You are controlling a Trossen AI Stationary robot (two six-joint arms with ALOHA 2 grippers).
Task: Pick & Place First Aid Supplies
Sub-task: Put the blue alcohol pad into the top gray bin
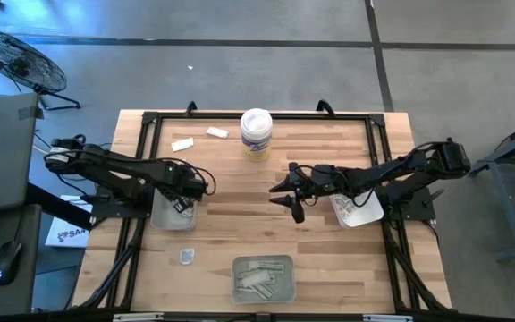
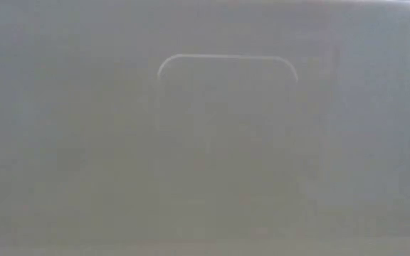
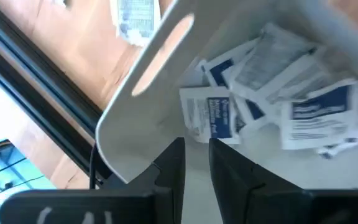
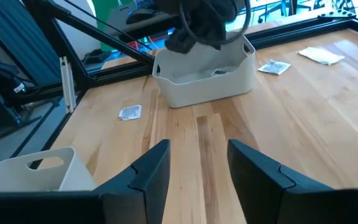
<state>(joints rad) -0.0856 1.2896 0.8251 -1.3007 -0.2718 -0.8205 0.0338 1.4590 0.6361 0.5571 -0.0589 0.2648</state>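
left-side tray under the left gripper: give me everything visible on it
The left tray is a pale, translucent-looking plastic bin with rounded corners and an oval handle slot in one wall. It sits upright on the wooden table near its left edge. Inside lies a loose heap of packets, white with blue print, overlapping each other. The left gripper is above it, its dark fingers slightly apart, holding nothing visible.
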